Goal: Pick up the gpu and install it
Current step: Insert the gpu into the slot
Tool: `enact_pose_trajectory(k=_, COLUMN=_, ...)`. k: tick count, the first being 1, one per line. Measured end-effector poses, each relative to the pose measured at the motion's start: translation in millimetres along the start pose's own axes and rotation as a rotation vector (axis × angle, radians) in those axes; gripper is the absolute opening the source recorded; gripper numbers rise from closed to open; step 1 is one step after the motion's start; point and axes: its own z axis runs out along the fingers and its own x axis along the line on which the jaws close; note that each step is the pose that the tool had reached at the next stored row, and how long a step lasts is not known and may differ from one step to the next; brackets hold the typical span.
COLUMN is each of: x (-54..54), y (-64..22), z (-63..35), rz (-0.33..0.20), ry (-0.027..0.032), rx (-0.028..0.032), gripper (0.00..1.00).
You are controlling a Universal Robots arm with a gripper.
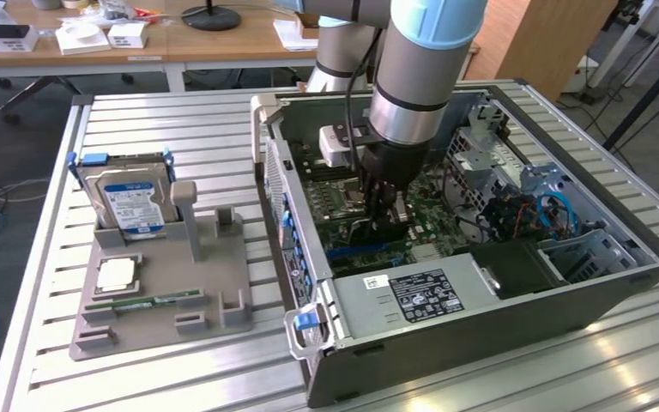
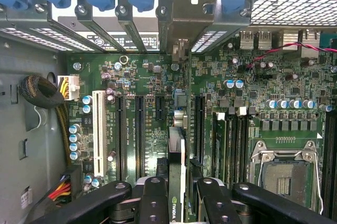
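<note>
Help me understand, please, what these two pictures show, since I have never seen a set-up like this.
The big grey-and-blue tube is a robot arm, and the pincer at its end does the grasping. One picture comes from a camera standing off to the side; the other comes from a camera on the arm's wrist, looking down past the pincer. On the metal table lies an open computer case, and the arm reaches into it. The pincer is closed on a thin graphics card, seen edge-on over the green main board; whether it is already seated in its slot I cannot tell. Beside the case, towards the exterior view's left, a grey holder carries a hard drive, a processor chip and a memory stick.
</note>
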Motion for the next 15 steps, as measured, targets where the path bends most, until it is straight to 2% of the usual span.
enact_pose_trajectory(k=15, x=0.0, y=0.3, z=0.0, rz=0.000, ry=0.0013, rx=0.0002, gripper=0.26)
